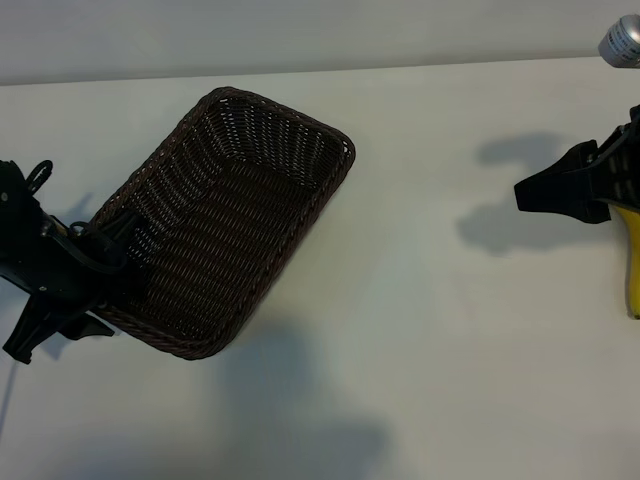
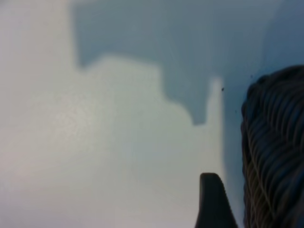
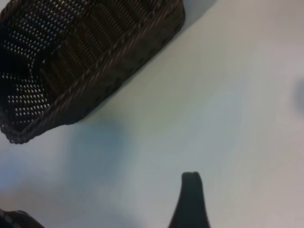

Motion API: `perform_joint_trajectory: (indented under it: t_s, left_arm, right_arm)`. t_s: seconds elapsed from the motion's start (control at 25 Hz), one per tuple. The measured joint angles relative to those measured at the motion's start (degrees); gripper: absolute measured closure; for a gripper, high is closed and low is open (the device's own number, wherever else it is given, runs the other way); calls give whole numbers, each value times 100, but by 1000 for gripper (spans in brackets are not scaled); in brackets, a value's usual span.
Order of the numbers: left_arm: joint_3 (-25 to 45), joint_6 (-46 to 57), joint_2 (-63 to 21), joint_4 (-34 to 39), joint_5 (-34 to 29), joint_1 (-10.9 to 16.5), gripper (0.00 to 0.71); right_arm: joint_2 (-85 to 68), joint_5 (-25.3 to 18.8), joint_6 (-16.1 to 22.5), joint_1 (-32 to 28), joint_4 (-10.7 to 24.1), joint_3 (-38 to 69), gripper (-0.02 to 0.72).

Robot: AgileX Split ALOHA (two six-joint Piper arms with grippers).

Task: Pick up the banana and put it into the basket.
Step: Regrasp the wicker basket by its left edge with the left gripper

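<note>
The dark-brown woven basket (image 1: 225,215) lies slanted on the white table, left of centre, with nothing inside. It also shows in the right wrist view as the basket (image 3: 80,57). At the far right edge the yellow banana (image 1: 632,265) pokes out from under the right arm; most of it is hidden. My right gripper (image 1: 535,190) hovers high above the table, open, with nothing between its fingers (image 3: 191,194). My left gripper (image 1: 95,280) sits at the basket's left corner, open and holding nothing. One of its fingers (image 2: 213,204) stands just outside the woven wall (image 2: 275,152).
A silver cylindrical object (image 1: 622,40) sits at the top right corner. The table's far edge (image 1: 320,72) runs along the top. Bare white tabletop (image 1: 430,300) lies between the basket and the banana.
</note>
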State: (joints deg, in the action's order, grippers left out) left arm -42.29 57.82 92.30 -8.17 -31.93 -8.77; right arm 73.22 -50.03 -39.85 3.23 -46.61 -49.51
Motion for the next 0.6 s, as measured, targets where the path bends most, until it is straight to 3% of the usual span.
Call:
perform_joint_trajectory:
  t_s: [0.32,0.6]
  left_arm:
    - [0,0,275,-4,183,0,298]
    - [0,0,275,-51,265,0,483]
  right_arm:
    - [0,-29,0,0,0,0,119]
    - [0,-48,0,0,0,0,119]
